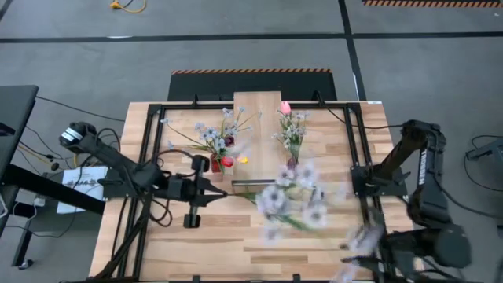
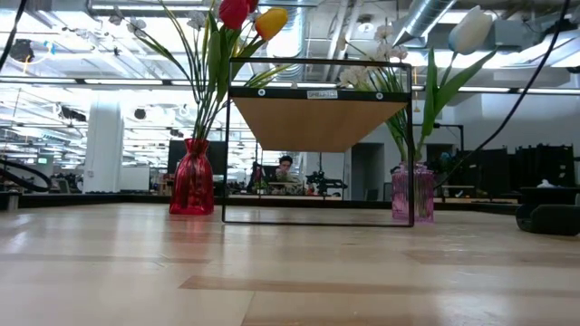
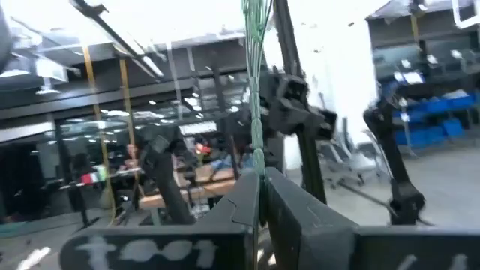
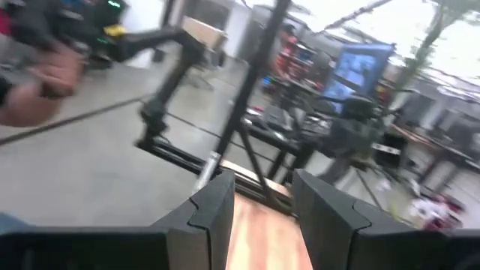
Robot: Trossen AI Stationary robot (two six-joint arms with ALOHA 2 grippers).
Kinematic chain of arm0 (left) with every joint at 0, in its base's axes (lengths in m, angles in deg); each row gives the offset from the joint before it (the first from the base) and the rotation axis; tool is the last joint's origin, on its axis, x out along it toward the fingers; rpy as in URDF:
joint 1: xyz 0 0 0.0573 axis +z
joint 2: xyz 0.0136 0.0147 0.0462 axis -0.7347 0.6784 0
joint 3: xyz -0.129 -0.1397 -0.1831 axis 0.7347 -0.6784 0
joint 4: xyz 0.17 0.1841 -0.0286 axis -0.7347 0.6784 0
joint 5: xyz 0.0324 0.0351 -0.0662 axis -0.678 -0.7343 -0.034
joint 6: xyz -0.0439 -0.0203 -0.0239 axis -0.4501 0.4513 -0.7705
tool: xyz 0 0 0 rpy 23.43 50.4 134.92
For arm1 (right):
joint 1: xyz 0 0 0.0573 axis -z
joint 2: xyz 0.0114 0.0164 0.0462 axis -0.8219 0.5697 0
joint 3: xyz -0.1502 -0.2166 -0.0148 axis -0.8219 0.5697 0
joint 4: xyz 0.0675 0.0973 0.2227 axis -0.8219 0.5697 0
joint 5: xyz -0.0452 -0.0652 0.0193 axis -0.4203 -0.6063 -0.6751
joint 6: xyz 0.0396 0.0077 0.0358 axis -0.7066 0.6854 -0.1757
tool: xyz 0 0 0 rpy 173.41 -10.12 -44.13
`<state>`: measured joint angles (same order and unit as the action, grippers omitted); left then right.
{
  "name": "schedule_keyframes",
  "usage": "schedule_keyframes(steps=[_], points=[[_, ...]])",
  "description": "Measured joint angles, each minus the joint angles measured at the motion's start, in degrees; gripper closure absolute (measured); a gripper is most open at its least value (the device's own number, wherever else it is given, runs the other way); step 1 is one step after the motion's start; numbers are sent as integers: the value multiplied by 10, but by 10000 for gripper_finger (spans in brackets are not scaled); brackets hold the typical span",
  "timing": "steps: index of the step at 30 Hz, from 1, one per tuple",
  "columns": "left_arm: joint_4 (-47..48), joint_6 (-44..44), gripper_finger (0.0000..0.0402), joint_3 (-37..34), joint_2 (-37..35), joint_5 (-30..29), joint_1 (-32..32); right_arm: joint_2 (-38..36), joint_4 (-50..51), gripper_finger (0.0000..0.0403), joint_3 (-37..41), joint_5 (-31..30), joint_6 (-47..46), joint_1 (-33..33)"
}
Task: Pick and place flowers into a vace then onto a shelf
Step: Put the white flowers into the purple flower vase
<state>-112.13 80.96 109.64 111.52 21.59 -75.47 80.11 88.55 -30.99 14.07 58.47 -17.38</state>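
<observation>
Near table centre, left gripper point(image 1: 222, 192), fingers point(image 3: 296, 206) clamped on a thin green stem point(image 3: 257, 90). Beyond it, over the slats, a blurred spray point(image 1: 292, 200) of pale blossoms. Right gripper point(image 4: 259, 214) off the table's right near corner, fingers apart, nothing between them.

Shelf point(image 1: 258, 130) running back from mid-table. Just left of it, red vase point(image 2: 192, 177) with red and yellow tulips point(image 2: 246, 16); just right, pink vase point(image 2: 412, 192) with a white tulip point(image 2: 471, 30) and whitish sprigs. Both vases on the tabletop.

Small white label point(image 2: 322, 93) on the shelf's front edge, unreadable. Printed sheet point(image 1: 81, 182) by the left arm's base, likewise unreadable. Smeared white marks on the left gripper body: cannot tell what they say.
</observation>
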Motion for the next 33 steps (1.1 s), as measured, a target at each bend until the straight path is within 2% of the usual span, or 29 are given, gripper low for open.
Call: schedule_keyframes(steps=[5,7,11,15,19,24,29,33], points=[[-52,9,401,-2,20,50,24,0,-4,274,25,12,-4,87],[-74,19,401,-2,35,66,25,0,-5,274,26,36,-9,129],[-122,47,401,-2,63,86,24,1,-34,274,26,168,-13,220],[-169,48,401,-2,90,88,26,0,-75,274,26,250,2,300],[-221,49,401,-2,115,92,26,0,-106,274,26,356,21,367],[-236,42,401,-2,136,113,35,0,-142,264,26,490,43,428],[-246,36,401,-2,142,116,37,7,-151,247,26,571,52,468],[-244,36,401,-2,142,117,38,34,-185,238,26,592,88,482]])
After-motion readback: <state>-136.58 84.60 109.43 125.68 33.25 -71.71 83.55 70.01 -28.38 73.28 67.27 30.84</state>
